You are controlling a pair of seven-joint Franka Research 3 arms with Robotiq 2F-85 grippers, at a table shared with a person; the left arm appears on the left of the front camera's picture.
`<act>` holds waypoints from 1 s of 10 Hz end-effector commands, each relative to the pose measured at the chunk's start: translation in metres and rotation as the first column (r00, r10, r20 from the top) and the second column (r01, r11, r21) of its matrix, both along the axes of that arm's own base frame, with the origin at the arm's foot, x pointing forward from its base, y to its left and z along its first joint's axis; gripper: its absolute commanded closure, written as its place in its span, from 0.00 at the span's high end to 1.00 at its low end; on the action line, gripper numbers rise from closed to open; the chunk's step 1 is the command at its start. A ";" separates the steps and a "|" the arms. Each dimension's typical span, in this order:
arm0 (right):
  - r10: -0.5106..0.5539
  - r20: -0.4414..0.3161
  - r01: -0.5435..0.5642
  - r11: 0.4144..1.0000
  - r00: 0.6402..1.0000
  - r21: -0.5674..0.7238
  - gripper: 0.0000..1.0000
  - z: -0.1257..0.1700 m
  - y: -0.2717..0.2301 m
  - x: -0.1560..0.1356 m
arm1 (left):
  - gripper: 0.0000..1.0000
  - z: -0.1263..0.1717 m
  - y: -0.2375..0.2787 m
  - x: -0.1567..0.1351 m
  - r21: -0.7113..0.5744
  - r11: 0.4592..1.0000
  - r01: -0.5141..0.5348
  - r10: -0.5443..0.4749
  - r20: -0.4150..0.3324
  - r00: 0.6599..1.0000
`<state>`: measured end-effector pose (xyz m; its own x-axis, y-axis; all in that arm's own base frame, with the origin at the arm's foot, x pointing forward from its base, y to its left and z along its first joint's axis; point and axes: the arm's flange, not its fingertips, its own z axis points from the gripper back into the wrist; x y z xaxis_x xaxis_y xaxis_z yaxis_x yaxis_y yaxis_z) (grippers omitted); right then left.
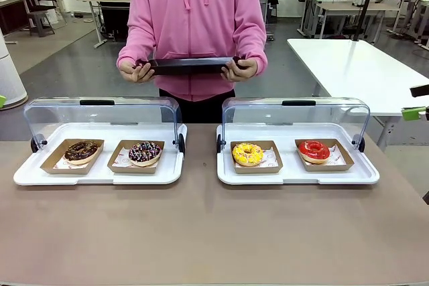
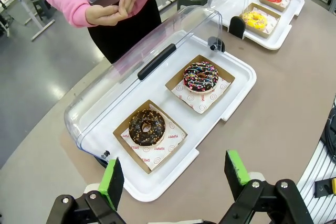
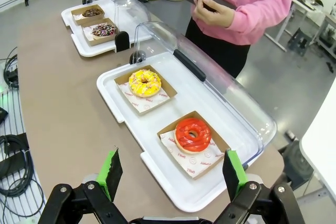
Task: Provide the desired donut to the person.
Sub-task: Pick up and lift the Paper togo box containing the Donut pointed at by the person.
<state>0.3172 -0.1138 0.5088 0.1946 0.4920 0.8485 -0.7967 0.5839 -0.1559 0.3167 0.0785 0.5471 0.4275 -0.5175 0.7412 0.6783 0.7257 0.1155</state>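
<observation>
The person (image 1: 194, 18) in a pink hoodie stands at the far side and holds a dark flat tray (image 1: 191, 65) level in both hands. Four donuts lie in cardboard trays. The left case holds a chocolate one with nuts (image 1: 81, 151) and a chocolate one with sprinkles (image 1: 145, 152). In the right case are a yellow one (image 1: 248, 154) and a red-glazed one (image 1: 314, 151). My left gripper (image 2: 174, 174) hangs open above the table before the nut donut (image 2: 147, 127). My right gripper (image 3: 171, 174) is open before the red donut (image 3: 192, 134). Neither touches anything.
Each pair of donuts sits on a white serving base (image 1: 100, 175) (image 1: 298, 175) whose clear lid (image 1: 100, 115) (image 1: 295, 115) is swung up at the back. The brown table (image 1: 214, 232) is bare in front of the cases. A white table (image 1: 355, 65) stands at the right rear.
</observation>
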 end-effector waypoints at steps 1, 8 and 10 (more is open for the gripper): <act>0.007 0.003 -0.007 1.000 1.000 0.017 1.00 -0.001 0.000 0.002 | 1.00 -0.001 0.001 0.000 0.001 1.000 -0.001 0.001 -0.004 1.000; 0.007 0.003 -0.007 1.000 1.000 0.017 1.00 -0.001 0.000 0.002 | 1.00 -0.001 0.001 0.000 0.001 1.000 -0.001 0.001 -0.004 1.000; 0.007 0.003 -0.007 1.000 1.000 0.017 1.00 -0.001 0.000 0.002 | 1.00 -0.001 0.001 0.000 0.001 1.000 -0.001 0.001 -0.004 1.000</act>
